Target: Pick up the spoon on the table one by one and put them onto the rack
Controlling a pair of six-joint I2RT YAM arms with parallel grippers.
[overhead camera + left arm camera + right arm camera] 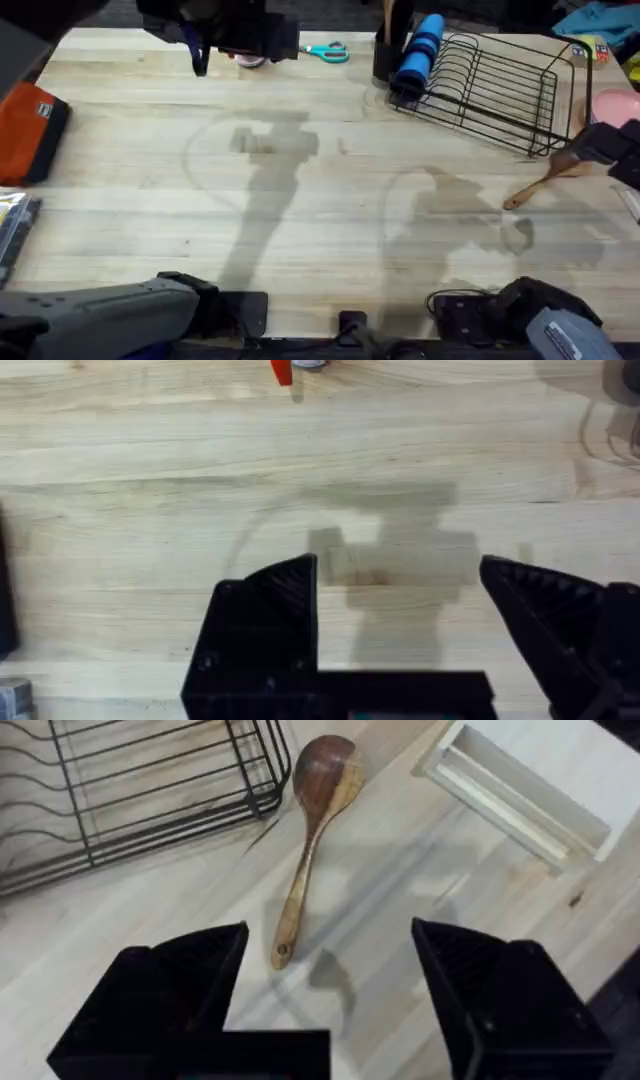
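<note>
While the left gripper (398,610) hangs open over bare table (300,200) at about 10 o'clock, well apart from any spoon, the spoon (545,184) lies at 3 o'clock, just beside the rack (490,90). Its long axis runs from 8 to 2 o'clock, bowl toward the rack. The right gripper (330,980), open and empty, hovers near the handle end, so I judge this arm clearly nearer.
</note>
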